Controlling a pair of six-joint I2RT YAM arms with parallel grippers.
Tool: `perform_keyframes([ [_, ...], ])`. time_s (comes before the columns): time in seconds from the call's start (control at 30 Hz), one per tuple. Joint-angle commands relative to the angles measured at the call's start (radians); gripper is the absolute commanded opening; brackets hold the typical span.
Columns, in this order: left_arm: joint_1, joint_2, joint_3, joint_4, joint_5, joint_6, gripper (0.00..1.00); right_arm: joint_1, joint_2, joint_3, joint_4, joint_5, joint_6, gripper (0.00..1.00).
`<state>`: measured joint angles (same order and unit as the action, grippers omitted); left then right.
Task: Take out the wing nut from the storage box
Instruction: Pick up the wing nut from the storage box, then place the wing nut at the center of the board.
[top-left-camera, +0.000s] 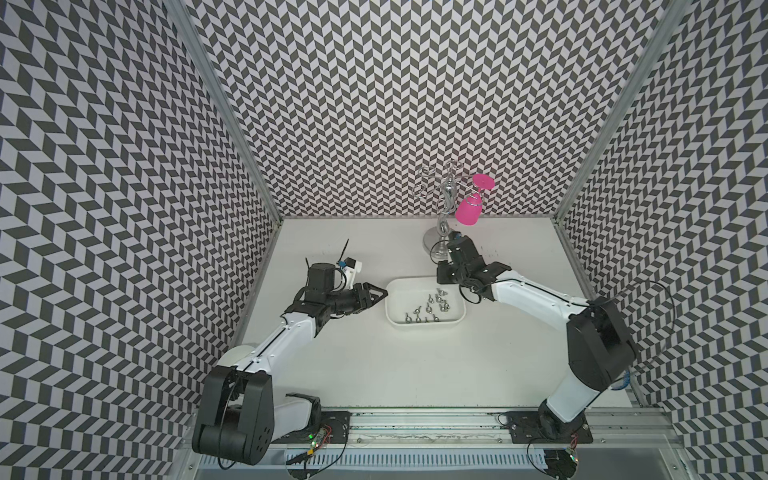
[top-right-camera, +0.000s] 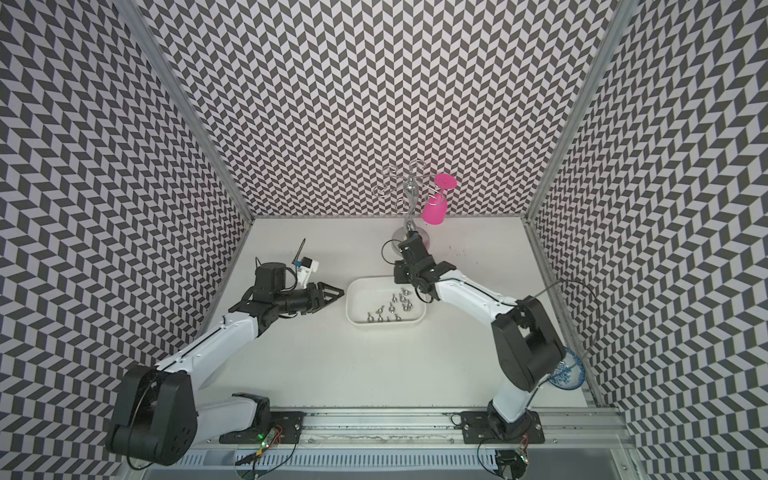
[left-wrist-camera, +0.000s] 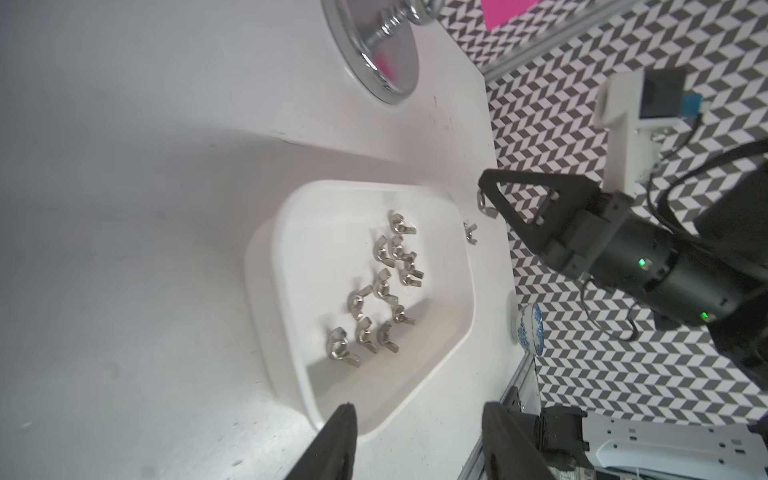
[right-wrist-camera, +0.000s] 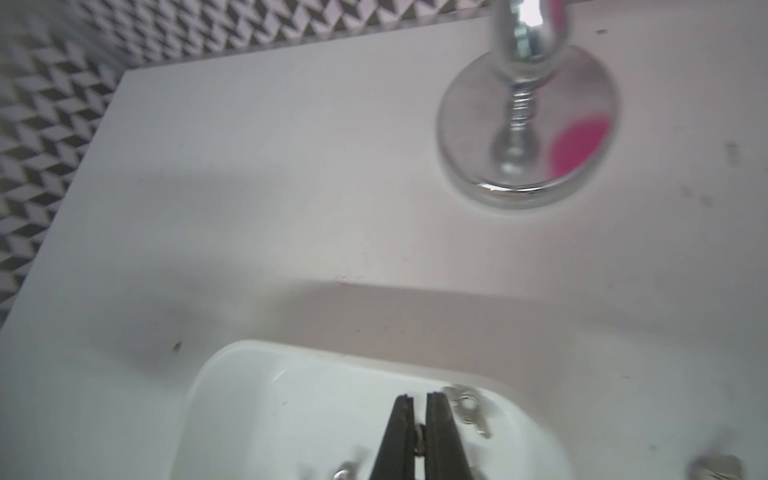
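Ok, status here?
Left end effector open, beside storage box. Right end effector shut on wing nut, near box rim. Loose nut on table beside box; nothing blocking.

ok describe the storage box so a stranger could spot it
On the table, between the left tool and right tool, lies the storage box: a shallow white tray with rounded corners. Unlike the chrome rack behind it, it holds loose wing nuts.

Wing nuts (top-left-camera: 428, 308) in storage box (top-left-camera: 401, 303); left gripper (top-left-camera: 382, 296) beside its left rim; right gripper (right-wrist-camera: 419, 401), wing nut (left-wrist-camera: 482, 204) between fingers, over its rear rim; rack (top-left-camera: 448, 195) behind.
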<state>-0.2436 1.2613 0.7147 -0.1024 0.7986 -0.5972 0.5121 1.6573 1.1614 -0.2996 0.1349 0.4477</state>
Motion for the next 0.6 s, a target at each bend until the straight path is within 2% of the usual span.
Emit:
perform_keyframes([
  [0.0,-0.113,0.036,0.079,0.086,-0.044,-0.035,0.52,-0.147,-0.086,-0.103,-0.004,0.089,0.044,0.0],
  [0.1,-0.228,0.097,0.138,0.119,-0.071,-0.042,0.52,-0.32,-0.137,-0.212,0.066,0.013,0.075,0.0],
  [0.2,-0.316,0.18,0.197,0.141,-0.089,-0.058,0.52,-0.461,-0.128,-0.256,0.1,-0.04,0.079,0.0],
  [0.37,-0.388,0.278,0.248,0.194,-0.072,-0.09,0.51,-0.511,-0.066,-0.27,0.105,-0.057,0.073,0.0],
  [0.57,-0.398,0.303,0.256,0.207,-0.077,-0.09,0.51,-0.511,-0.014,-0.31,0.116,-0.05,0.068,0.0],
])
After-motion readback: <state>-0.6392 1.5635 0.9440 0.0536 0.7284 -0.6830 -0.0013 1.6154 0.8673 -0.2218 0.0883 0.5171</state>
